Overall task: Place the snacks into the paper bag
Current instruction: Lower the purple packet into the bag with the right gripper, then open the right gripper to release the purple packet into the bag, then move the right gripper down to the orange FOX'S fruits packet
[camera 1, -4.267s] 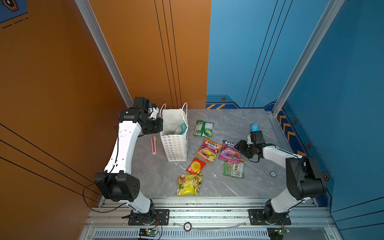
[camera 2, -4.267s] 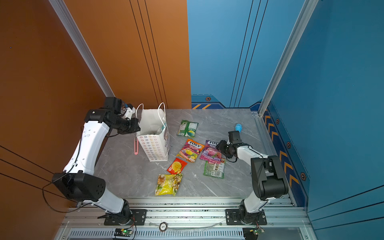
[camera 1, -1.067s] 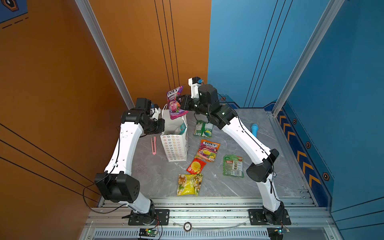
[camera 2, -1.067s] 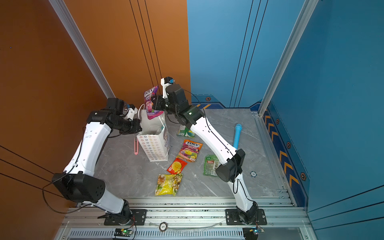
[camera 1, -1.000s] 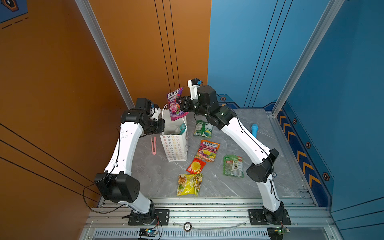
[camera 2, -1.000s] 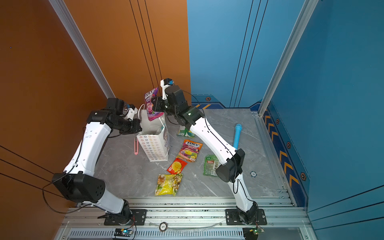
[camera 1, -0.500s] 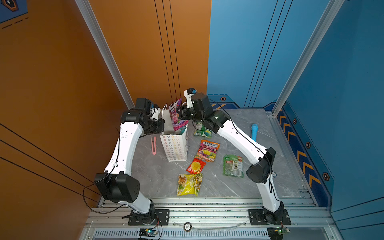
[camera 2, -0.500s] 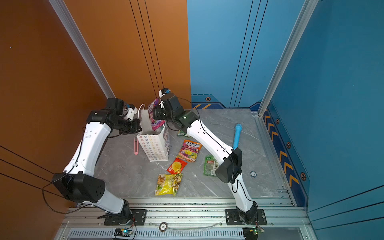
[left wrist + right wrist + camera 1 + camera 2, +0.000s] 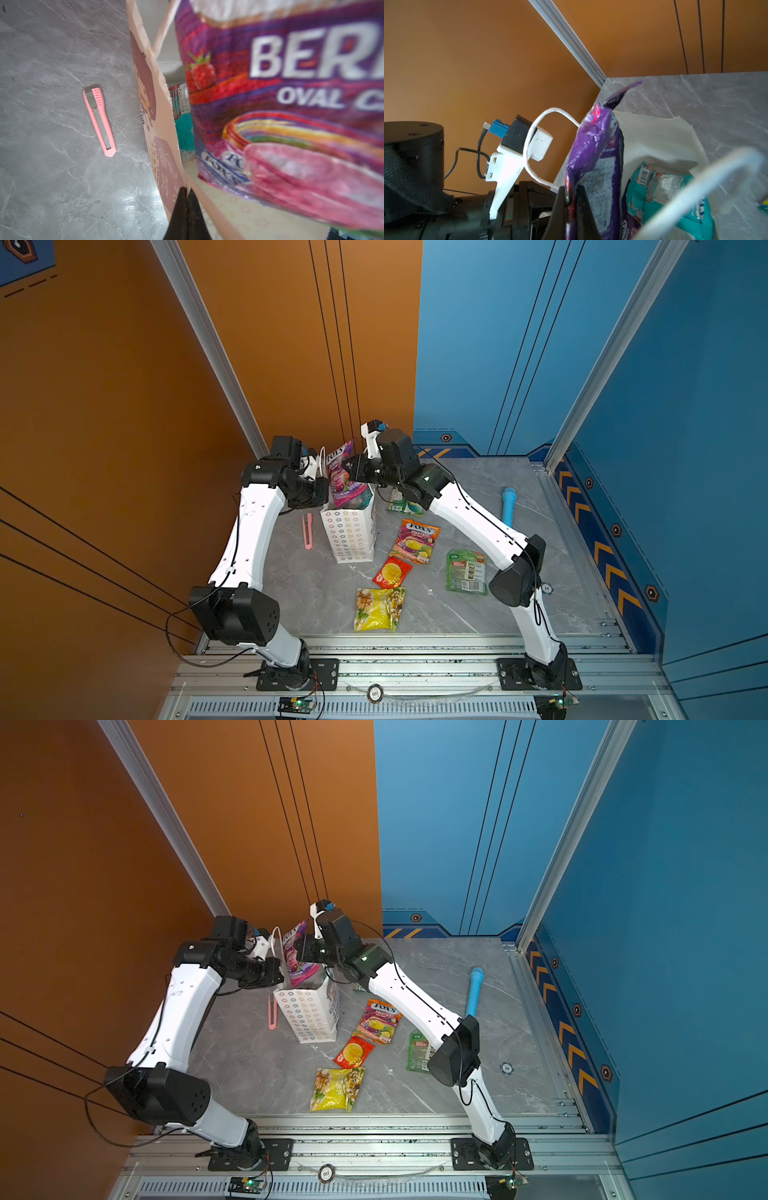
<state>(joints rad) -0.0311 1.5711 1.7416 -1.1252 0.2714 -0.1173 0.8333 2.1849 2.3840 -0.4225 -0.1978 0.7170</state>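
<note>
Your right gripper pinches the purple packet upright in the mouth of the paper bag (bottom seemingly inside); its arm arches across. Your left gripper clamps the bag's rim.

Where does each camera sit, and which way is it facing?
Top views: high at the front, looking down on the table; both arms visible.
Left wrist: beside the paper bag, facing down; left gripper pinches its rim.
Right wrist: over the bag mouth; right gripper clamps the purple packet.
Shared: both wrist views show that packet.
</note>
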